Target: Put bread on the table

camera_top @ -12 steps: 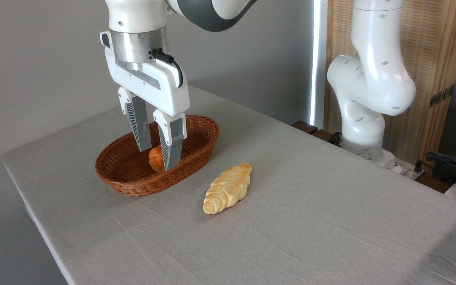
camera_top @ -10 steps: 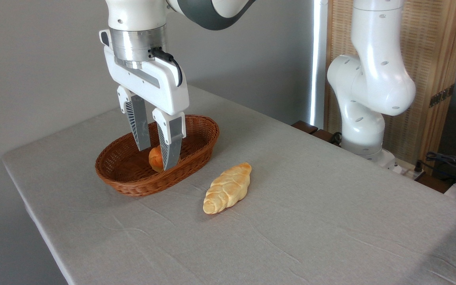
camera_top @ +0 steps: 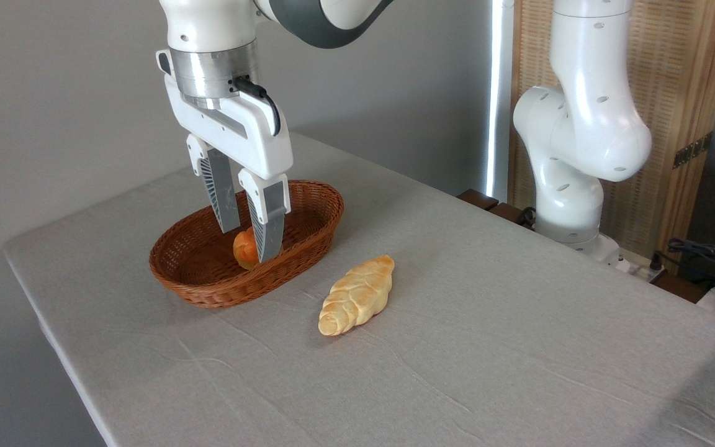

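One fixed camera, raised, angled down across table [camera_top: 488,347]; mid-range

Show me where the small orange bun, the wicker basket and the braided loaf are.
small orange bun [camera_top: 244,247], fixed camera view, on its visible left side beside the hand's finger.
wicker basket [camera_top: 208,292], fixed camera view, on its near outer wall.
braided loaf [camera_top: 357,295], fixed camera view, on the middle of its top.

Tool [camera_top: 247,243] open beside bread [camera_top: 244,248] inside basket [camera_top: 308,239].
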Controlling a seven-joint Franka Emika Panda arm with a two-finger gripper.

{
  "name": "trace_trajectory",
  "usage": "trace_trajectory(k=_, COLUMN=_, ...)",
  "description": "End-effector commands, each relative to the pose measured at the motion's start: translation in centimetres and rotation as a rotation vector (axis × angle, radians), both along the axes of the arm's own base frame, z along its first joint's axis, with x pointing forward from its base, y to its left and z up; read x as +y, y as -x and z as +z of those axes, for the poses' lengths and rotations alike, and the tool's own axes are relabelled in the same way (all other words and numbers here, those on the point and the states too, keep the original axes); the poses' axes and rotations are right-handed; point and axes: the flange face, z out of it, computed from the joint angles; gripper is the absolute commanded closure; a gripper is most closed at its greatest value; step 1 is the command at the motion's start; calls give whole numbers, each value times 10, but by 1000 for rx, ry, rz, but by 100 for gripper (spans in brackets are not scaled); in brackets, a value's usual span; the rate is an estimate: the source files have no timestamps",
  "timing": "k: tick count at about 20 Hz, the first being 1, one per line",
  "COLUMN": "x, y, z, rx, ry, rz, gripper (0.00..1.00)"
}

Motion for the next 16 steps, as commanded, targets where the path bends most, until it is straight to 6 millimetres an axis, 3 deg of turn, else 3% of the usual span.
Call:
trace_trajectory(k=1, x=-3, y=-1, z=2, rx=11, ry=8, rz=3, gripper=0)
trace_trajectory(k=16, x=-7, y=-2, z=-2, rx=19, ry=8, rz=1, gripper=0)
